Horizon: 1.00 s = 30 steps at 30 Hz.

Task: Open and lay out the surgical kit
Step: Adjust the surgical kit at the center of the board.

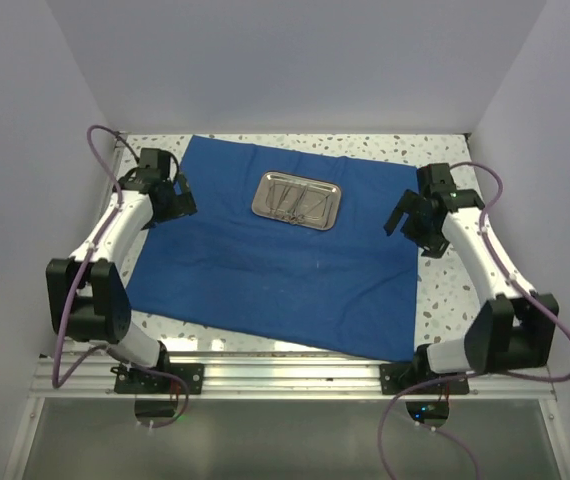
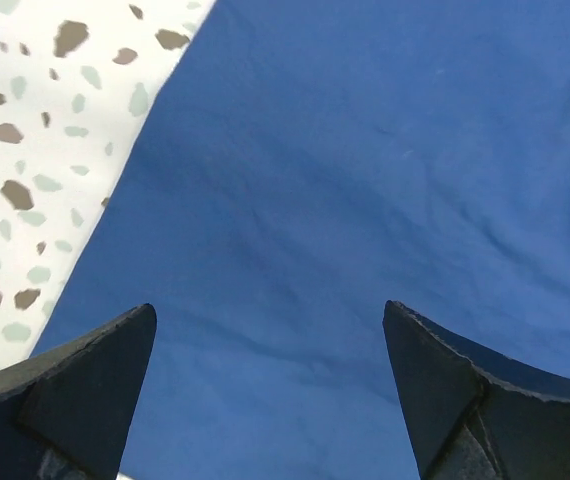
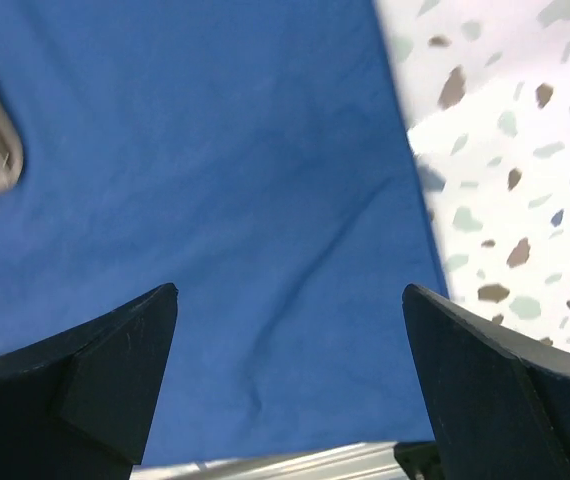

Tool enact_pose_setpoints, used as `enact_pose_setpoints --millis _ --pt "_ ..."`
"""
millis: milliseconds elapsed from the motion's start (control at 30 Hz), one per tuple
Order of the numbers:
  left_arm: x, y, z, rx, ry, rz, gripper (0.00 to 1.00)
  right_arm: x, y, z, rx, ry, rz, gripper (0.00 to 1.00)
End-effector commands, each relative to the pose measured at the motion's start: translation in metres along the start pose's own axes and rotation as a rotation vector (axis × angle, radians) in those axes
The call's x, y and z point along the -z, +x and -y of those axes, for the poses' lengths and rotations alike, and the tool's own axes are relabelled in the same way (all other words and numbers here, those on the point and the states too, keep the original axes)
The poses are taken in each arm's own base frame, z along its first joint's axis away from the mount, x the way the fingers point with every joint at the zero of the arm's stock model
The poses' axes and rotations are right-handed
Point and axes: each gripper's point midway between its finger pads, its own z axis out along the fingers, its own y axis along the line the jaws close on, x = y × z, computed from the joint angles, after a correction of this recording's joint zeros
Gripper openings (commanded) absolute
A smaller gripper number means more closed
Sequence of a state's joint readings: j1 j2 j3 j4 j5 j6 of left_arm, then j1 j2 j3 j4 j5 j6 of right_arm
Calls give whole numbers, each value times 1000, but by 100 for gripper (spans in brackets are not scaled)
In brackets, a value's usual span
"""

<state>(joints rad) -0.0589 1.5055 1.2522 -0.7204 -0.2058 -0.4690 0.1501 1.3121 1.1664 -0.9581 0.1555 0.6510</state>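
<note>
Left gripper (image 2: 268, 310): mine, jaws wide apart, holding nothing, over the left margin of the blue cloth wrap (image 1: 265, 275). Right gripper (image 3: 290, 290): likewise spread and empty, over the right margin. Steel tray (image 1: 258, 198), instruments (image 1: 295, 200) inside, lies between the two, long axis left-right. The right arm looks slightly nearer.

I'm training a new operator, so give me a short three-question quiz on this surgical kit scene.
1. True or false: the small shiny rectangular steel tray rests on the spread-out royal-blue cloth wrap.
2. Where do the thin silver instruments lie? A) in the tray B) on the speckled table C) in a gripper
3. Fill in: the left gripper and the right gripper are both ____.
Key: 1 true; 2 A; 3 open.
</note>
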Motion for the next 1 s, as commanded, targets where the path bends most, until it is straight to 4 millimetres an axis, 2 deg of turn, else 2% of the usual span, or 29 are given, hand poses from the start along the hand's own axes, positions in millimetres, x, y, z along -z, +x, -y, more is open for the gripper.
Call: enact_pose_setpoints --millis 0,33,100,133,167,200,233,267,300,333,367,400,467,500,567,600,633,667,700,733,767,800,833,867,900,967 --pt "-33 -4 -10 -57 -46 -21 99 -31 -40 -5 -94 -22 -17 98" --pt "-47 4 -14 -58 -68 -67 99 -36 -53 -9 -121 -13 -5 98" --pt "-59 7 -16 -54 -65 -74 99 -51 -65 -11 -157 -7 -9 99" --pt "-68 14 -19 -66 -64 -92 99 -68 -64 -12 -174 14 -35 98" --pt "-73 15 -17 -73 -55 -90 99 -74 -76 -19 -184 1 -9 98" --pt "-78 10 -14 -76 -44 -73 98 -84 -80 -20 -187 14 -14 97" --pt "-86 6 -11 -83 -42 -69 98 -102 -77 -21 -186 41 -46 97" --pt "-89 -3 -18 -55 -48 -55 97 -107 -86 -26 -188 40 -39 97" --pt "-91 -19 -13 -31 -27 -14 97 -113 -90 -27 -188 48 -39 96" --pt "-95 -25 -10 -4 -17 2 97 -115 -99 -32 -200 44 -20 96" --pt "-97 -33 -6 10 -3 27 97 -127 -99 -30 -203 64 -27 96" --pt "-97 -51 2 29 24 83 97 -131 -104 -30 -209 74 -9 96" --pt "-107 -61 10 42 45 98 97 -141 -115 -34 -226 73 23 96" --pt "-106 -78 17 48 62 131 97 -147 -116 -33 -231 85 25 96" --pt "-123 -83 19 48 49 120 97 -161 -121 -33 -232 116 26 95" --pt "-123 -100 23 49 52 155 97 -166 -123 -32 -232 129 23 93" --pt "-141 -97 23 38 41 134 97 -166 -130 -35 -231 132 33 91" --pt "-149 -99 24 37 40 127 97 -171 -131 -35 -228 140 28 89" --pt "-151 -115 29 40 59 149 96 -184 -127 -34 -223 156 7 88" --pt "-176 -104 29 27 49 103 96 -185 -133 -37 -219 154 11 87" --pt "-185 -100 30 20 44 72 95 -189 -134 -39 -219 153 9 86" --pt "-202 -103 34 11 46 60 93 -200 -130 -38 -211 162 -11 85" --pt "-210 -102 37 5 51 44 93 -202 -136 -43 -210 151 -3 84" --pt "-216 -95 36 1 43 5 92 -206 -142 -33 -234 161 -10 83" --pt "-227 -97 40 -1 49 -2 91 -217 -137 -31 -232 174 -33 81" --pt "-233 -94 40 -4 44 -28 86 -222 -143 -37 -236 160 -33 74"
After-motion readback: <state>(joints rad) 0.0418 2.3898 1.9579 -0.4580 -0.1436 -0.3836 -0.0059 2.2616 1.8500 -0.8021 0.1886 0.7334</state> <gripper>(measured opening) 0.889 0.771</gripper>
